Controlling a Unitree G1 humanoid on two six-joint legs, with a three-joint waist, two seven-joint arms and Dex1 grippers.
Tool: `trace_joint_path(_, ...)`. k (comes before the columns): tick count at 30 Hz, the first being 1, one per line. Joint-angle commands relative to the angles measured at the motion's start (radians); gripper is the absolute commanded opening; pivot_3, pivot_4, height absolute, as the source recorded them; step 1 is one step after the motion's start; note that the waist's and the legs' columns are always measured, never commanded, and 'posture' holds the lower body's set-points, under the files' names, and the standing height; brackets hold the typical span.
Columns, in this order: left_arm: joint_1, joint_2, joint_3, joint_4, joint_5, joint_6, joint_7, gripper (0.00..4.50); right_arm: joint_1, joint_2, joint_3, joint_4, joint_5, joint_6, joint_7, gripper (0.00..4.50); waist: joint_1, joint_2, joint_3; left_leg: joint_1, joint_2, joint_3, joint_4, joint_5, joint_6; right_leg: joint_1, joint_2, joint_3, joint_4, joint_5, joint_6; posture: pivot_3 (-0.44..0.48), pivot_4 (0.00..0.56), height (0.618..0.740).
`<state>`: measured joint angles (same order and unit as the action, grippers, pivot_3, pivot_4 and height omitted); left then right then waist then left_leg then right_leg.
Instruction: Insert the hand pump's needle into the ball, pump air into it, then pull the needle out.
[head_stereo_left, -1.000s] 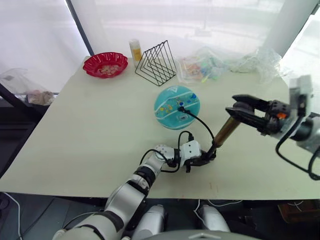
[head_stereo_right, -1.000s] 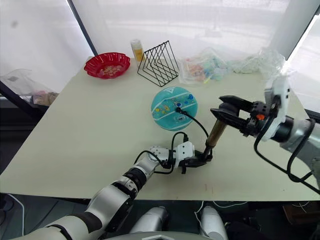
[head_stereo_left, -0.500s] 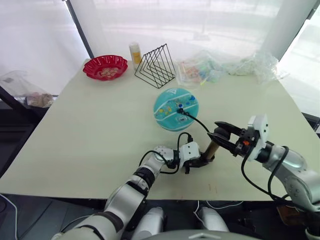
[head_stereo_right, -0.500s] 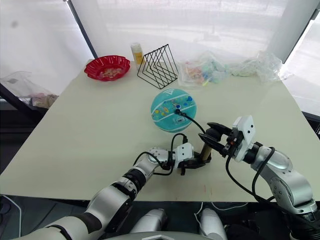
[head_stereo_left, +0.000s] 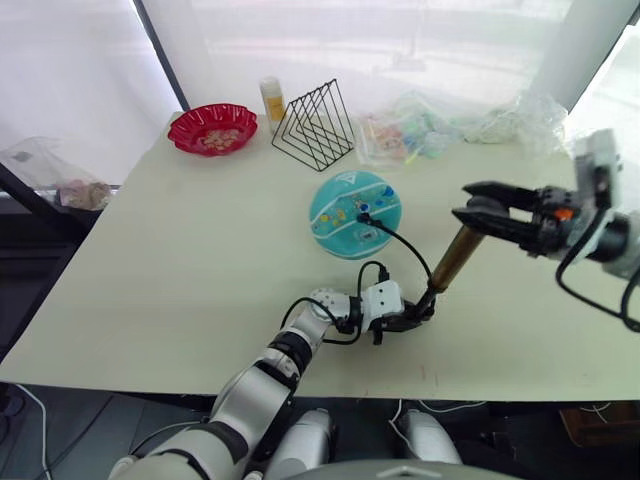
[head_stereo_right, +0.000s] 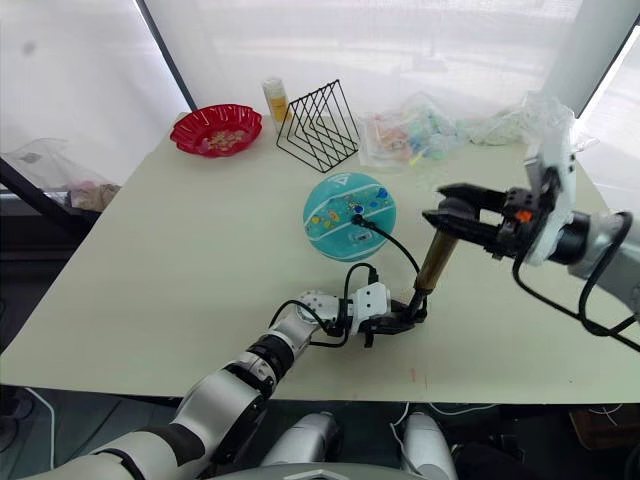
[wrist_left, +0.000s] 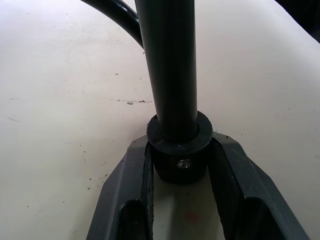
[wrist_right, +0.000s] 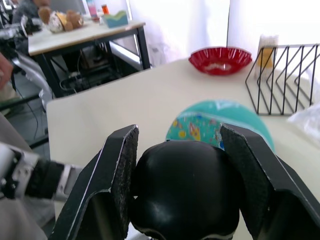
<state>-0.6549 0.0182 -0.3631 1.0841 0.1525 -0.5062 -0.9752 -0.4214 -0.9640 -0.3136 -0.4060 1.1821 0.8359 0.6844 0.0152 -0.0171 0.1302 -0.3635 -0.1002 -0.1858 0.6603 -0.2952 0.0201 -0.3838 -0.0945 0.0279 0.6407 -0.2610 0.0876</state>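
Black fingers of the left end effector (head_stereo_left: 418, 315) pinch the hand pump (head_stereo_left: 450, 262) base low at centre; the right end effector (head_stereo_left: 468, 208) clamps its handle, ready to stroke. The hose feeds the needle (head_stereo_left: 362, 217) into the ball (head_stereo_left: 354, 214), mid-table (head_stereo_left: 180, 260).

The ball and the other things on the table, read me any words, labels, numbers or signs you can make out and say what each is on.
None can be read.
The ball: small colourful cartoon prints and a white triangle mark near its far edge, no legible letters.
The yellow bottle behind the wire rack: any label is too small to read.
The plastic bags: contents blurred, no text legible.
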Motion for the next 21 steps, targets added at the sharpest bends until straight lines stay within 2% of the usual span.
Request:
trace_joint_path(1, 0.074, 0.047, -0.061, 0.109, 0.086, 0.055, -0.030, 1.11, -0.083, -0.082, -0.179, 0.019, 0.038, -0.006, -0.037, 2.10, 0.001, 0.000, 0.001, 0.000, 0.000, 0.000, 0.000, 0.000, 0.000, 0.000, 0.000, 0.000, 0.000, 0.000, 0.000, 0.000, 0.150, 0.740)
trace_joint_path(5, 0.071, 0.047, -0.060, 0.110, 0.086, 0.056, -0.030, 1.11, -0.047, -0.089, -0.164, 0.006, 0.032, 0.023, -0.027, 2.10, 0.001, -0.001, 0.002, -0.001, 0.000, 0.000, 0.000, 0.000, 0.000, 0.000, -0.001, 0.000, 0.000, 0.000, 0.000, 0.000, 0.150, 0.740)
trace_joint_path(12, 0.069, 0.045, -0.060, 0.110, 0.085, 0.057, -0.030, 1.11, 0.190, 0.030, 0.060, -0.092, -0.186, -0.062, -0.016, 2.10, -0.002, -0.010, -0.006, 0.003, 0.000, 0.000, -0.001, 0.000, 0.000, 0.001, 0.000, -0.001, 0.000, 0.000, 0.000, 0.000, 0.150, 0.740)
trace_joint_path(18, 0.068, 0.043, -0.061, 0.113, 0.085, 0.055, -0.027, 1.11, 0.238, 0.090, 0.127, -0.086, -0.263, -0.108, -0.015, 2.10, -0.002, -0.011, -0.008, 0.005, 0.000, 0.000, -0.001, 0.000, 0.000, 0.002, 0.001, -0.001, 0.000, 0.000, 0.000, 0.000, 0.150, 0.740)
trace_joint_path(21, 0.069, 0.044, -0.059, 0.110, 0.084, 0.055, -0.025, 1.11, 0.352, 0.166, 0.271, -0.014, -0.474, -0.248, -0.024, 2.10, -0.001, -0.014, -0.012, 0.004, 0.000, -0.001, -0.001, 0.000, 0.000, 0.002, 0.002, -0.001, 0.000, 0.000, 0.000, 0.000, 0.150, 0.740)
